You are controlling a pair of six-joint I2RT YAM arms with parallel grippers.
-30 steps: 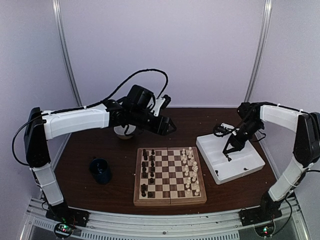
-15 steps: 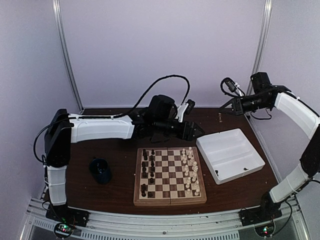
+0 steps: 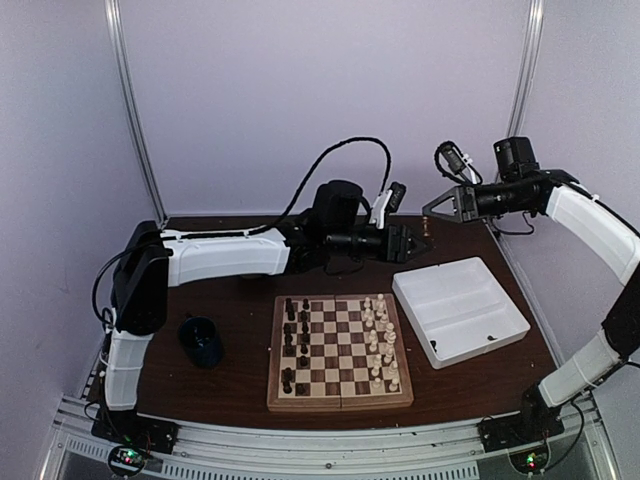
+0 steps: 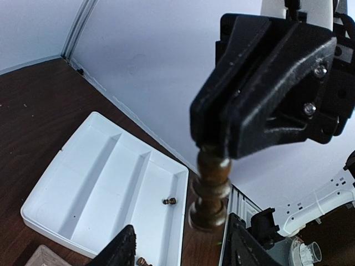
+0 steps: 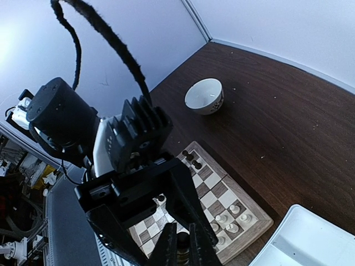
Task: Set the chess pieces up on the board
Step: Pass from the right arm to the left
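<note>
Setting: plain pale walls on three sides, with a dark brown table below.
Board: the board lies at the front middle of the table, well apart from both grippers.
Pieces placed: dark pieces stand along its left columns and pale pieces along its right columns. The dark side looks a few short.
Held item: a dark chess piece is clamped by its top end in the right gripper, raised over the back of the table.
Long axis: roughly upright and a little tilted, with the base hanging free below the jaws.
Left gripper: the left gripper points toward the right one. Its fingers are spread with nothing between them.
Key relation: the free base hangs just ahead of the left fingers, in line with the gap between them and not touching. A hand-over looks to be the step in hand.
Nearer arm: the left arm is judged nearer the dark columns.
In the way: the right jaws cover the piece's top, so only its lower body is free to take.
Tray: a white tray sits right of the board, with two loose pieces visible inside.
Bystanders: a blue cup stands left of the board and a white bowl beyond the board's far side. Neither blocks the exchange.
</note>
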